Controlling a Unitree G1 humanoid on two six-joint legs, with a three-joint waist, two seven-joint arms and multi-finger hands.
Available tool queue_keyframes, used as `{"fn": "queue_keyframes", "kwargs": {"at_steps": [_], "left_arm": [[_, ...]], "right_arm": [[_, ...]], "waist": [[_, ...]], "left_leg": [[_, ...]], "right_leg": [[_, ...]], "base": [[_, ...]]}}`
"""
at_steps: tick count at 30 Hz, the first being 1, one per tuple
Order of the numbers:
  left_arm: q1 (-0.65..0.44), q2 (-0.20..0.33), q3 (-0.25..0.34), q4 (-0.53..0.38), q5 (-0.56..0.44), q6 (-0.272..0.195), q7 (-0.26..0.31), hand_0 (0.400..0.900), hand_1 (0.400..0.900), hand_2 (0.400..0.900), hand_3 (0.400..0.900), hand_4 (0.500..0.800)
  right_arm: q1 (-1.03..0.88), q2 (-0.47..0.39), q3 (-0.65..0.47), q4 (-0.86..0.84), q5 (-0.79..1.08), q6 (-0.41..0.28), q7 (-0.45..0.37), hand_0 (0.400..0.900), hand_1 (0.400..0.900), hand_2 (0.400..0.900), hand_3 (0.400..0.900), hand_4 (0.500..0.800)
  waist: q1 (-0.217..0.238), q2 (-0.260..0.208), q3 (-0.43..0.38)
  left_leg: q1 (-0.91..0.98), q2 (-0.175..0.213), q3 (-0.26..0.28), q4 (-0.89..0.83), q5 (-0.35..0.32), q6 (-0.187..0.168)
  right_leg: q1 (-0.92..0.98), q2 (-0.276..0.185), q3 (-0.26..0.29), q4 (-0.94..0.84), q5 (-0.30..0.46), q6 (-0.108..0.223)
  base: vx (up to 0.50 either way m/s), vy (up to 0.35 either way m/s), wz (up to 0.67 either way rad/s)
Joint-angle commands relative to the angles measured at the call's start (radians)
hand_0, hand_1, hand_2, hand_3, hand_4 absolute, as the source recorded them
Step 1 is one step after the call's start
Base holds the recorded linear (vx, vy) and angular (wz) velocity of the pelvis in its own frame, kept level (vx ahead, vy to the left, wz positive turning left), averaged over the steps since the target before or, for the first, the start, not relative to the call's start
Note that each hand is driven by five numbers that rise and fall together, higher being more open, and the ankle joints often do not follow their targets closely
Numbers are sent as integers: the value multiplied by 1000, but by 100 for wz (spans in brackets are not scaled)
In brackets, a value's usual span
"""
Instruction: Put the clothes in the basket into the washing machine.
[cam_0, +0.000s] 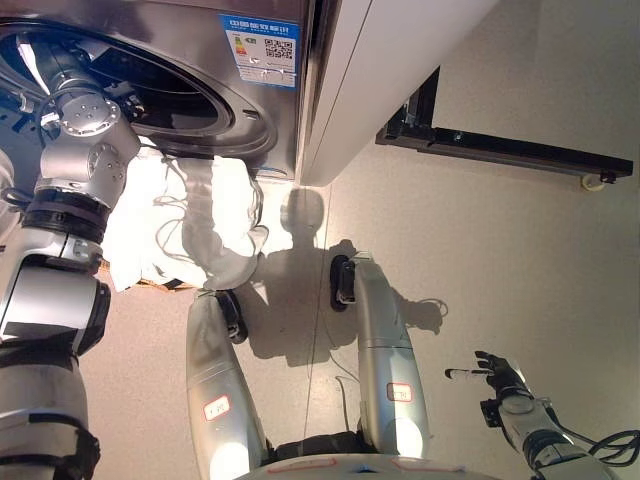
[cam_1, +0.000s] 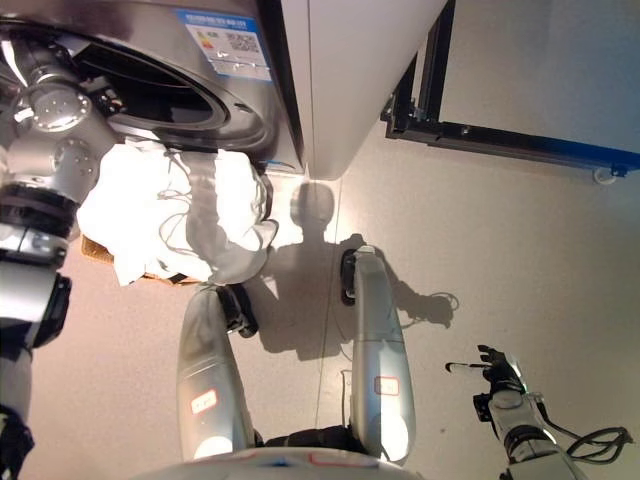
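The left arm reaches up into the washer (cam_0: 170, 90) drum above the heaped clothes (cam_1: 175, 215) in the basket (cam_1: 95, 248), its hand hidden so I cannot tell its grip, while the right hand (cam_0: 500, 378) hangs idle with relaxed fingers.

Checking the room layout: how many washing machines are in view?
1. The washing machine stands at the upper left, its round drum opening showing, with white clothes heaped in a basket just below it. Anything left of the views would be hidden.

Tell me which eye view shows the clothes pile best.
The right eye view: the white clothes show almost whole below the washing machine opening, with the basket edge peeking out. In the left eye view the left arm covers the pile's left part.
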Motion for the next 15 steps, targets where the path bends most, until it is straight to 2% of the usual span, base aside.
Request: {"fn": "queue_keyframes", "kwargs": {"at_steps": [1, 3, 5, 9, 12, 13, 15], "left_arm": [[0, 73, -46, 74, 14, -12, -70, 900, 900, 900, 900, 800], [38, 63, -44, 115, 41, 28, -142, 900, 900, 900, 900, 800], [86, 49, -40, 146, 79, 52, -179, 900, 900, 900, 900, 800], [235, -8, 8, 190, 145, 51, -297, 900, 900, 900, 900, 800], [358, -87, 40, 206, 183, 37, -357, 900, 900, 900, 900, 800], [401, -121, 48, 216, 215, 41, -379, 900, 900, 900, 900, 800], [476, -185, 57, 248, 246, 27, -404, 900, 900, 900, 900, 800]], "right_arm": [[136, -84, 40, 44, 49, 17, -21, 900, 900, 900, 900, 800], [130, -80, 52, 27, 56, 20, -22, 900, 900, 900, 900, 800], [121, -73, 69, -2, 68, 36, -32, 900, 900, 900, 900, 800], [111, -35, 100, -15, 76, 40, -65, 900, 900, 900, 900, 800], [107, -5, 106, -19, 78, 49, -90, 900, 900, 900, 900, 800], [102, 6, 105, -15, 78, 49, -97, 900, 900, 900, 900, 800], [96, 26, 99, 9, 73, 38, -101, 900, 900, 900, 900, 800]], "waist": [[-35, 41, -169], [-33, 44, -175], [-28, 48, -182], [-9, 54, -199], [9, 56, -213], [15, 58, -220], [23, 59, -237]], "left_leg": [[-47, 13, -9, -70, 41, 114], [-14, 8, 0, -123, 63, 112], [23, 2, 9, -182, 85, 108], [123, -6, 34, -301, 123, 102], [213, -14, 54, -402, 155, 96], [241, -16, 69, -465, 206, 101], [301, -18, 82, -537, 235, 97]], "right_leg": [[77, -53, 45, -170, 83, 61], [106, -52, 41, -206, 94, 58], [137, -51, 39, -246, 105, 56], [224, -64, 20, -340, 131, 58], [307, -74, -1, -428, 155, 68], [333, -75, -14, -485, 199, 62], [391, -79, -22, -556, 223, 71]], "base": [[-34, -21, 1], [0, 0, 0], [-16, -17, 4], [14, -24, 6], [19, -51, 4], [-33, -56, 2], [12, -61, 3]]}}
